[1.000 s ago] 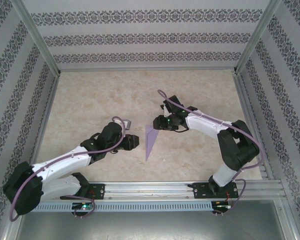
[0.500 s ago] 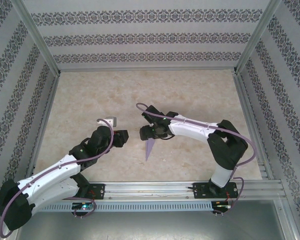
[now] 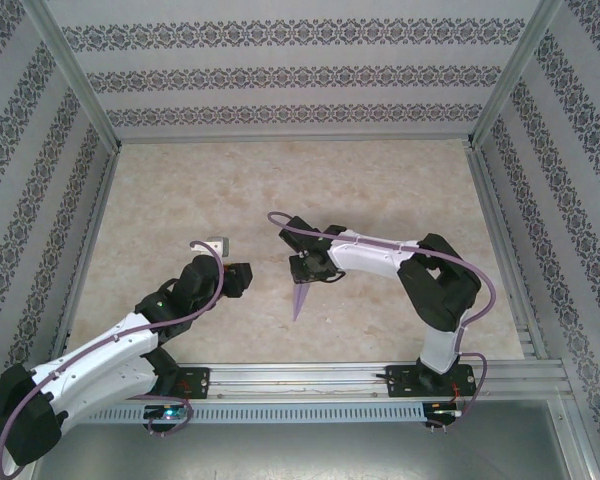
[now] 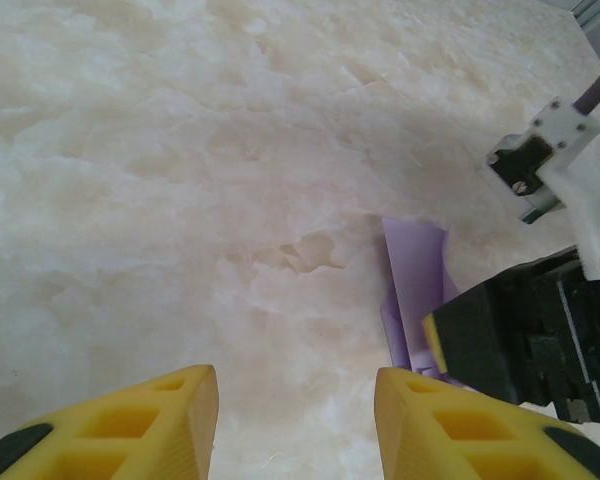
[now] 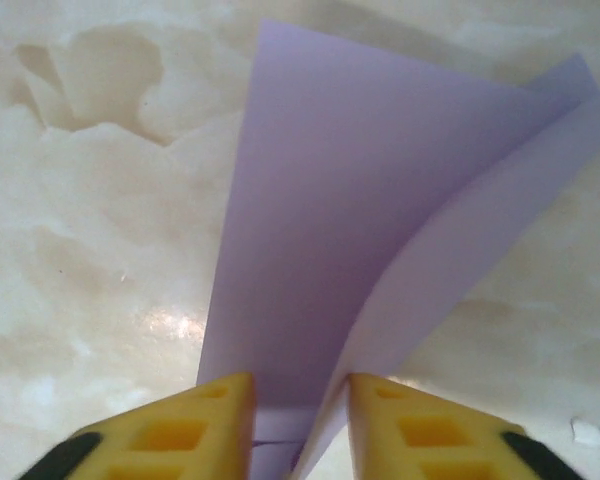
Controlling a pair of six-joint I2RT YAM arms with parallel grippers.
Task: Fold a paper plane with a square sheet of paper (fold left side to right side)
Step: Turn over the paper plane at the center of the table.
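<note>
Paper plane [image 3: 300, 298]: one is counted, a lavender dart laid on the counter [image 3: 180, 190] near its middle, with its tip toward the near edge. Two tools are counted. The right tool [image 3: 305, 272] is set narrow over the plane's wide end, and both flaps are seen between its fingers; whether they are pinched cannot be told. The left tool [image 3: 242, 277] is held moderately open on nothing, just left of the plane. The beige marbled counter is enclosed by patterned walls [image 3: 280, 70] and metal rails [image 3: 495, 230], well apart from the plane.
</note>
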